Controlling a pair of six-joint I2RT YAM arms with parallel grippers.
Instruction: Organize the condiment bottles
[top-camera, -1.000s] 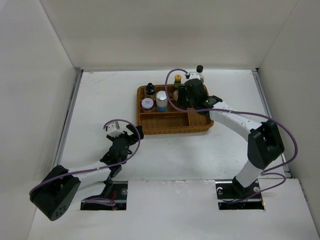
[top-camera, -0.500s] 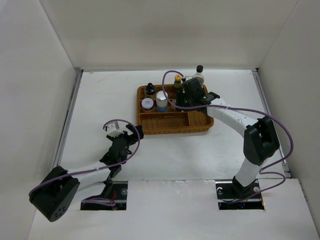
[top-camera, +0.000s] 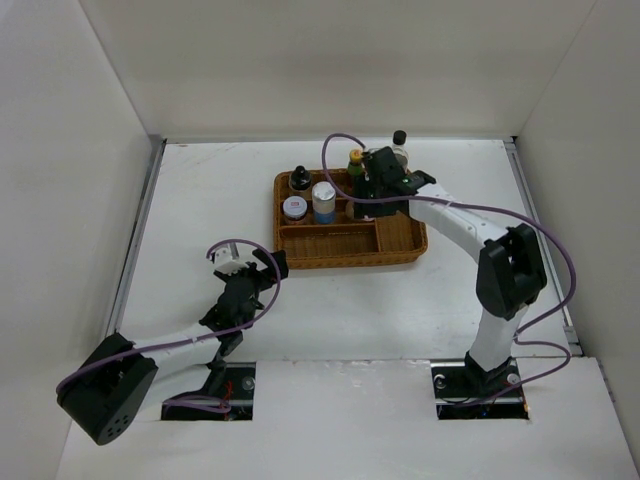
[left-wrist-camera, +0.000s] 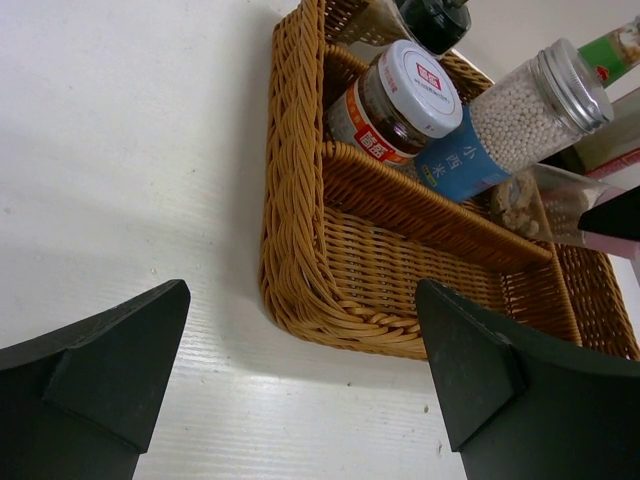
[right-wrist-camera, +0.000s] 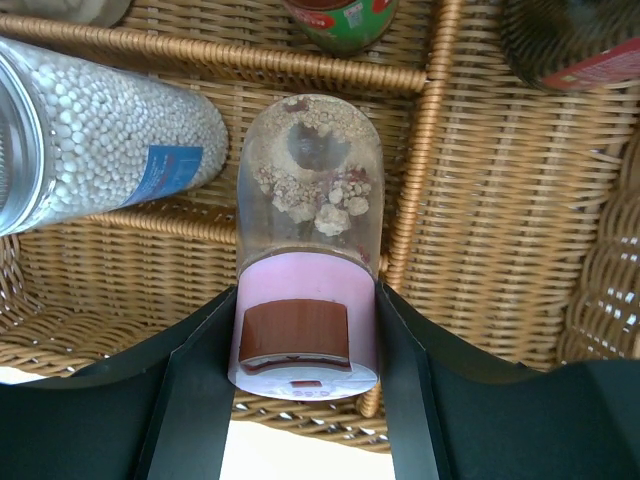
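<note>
While the left gripper (top-camera: 250, 270) hovers with jaws spread wide over the bare white table (top-camera: 200, 200), short of the near-left corner of the wicker tray (top-camera: 350, 258), the right gripper (top-camera: 377, 182) reaches over the tray's back row; its fingers (right-wrist-camera: 195, 380) clamp the pink-lidded shaker (right-wrist-camera: 310, 220) by its lid, above a woven divider just right of the blue-white cylinder (top-camera: 323, 203); the white-lidded jar (top-camera: 294, 208) and squat black-capped bottle (top-camera: 299, 180) fill the far-left corner; the yellow-capped bottle (top-camera: 355, 160) stands by the far rim; the tall dark-sauce bottle (top-camera: 399, 140) rises just beyond.

Brown wicker tray (top-camera: 345, 261) on a white table (top-camera: 200, 200)
It sat toward the far edge, woven dividers splitting it into compartments; plain white walls (top-camera: 300, 70) stood around.
</note>
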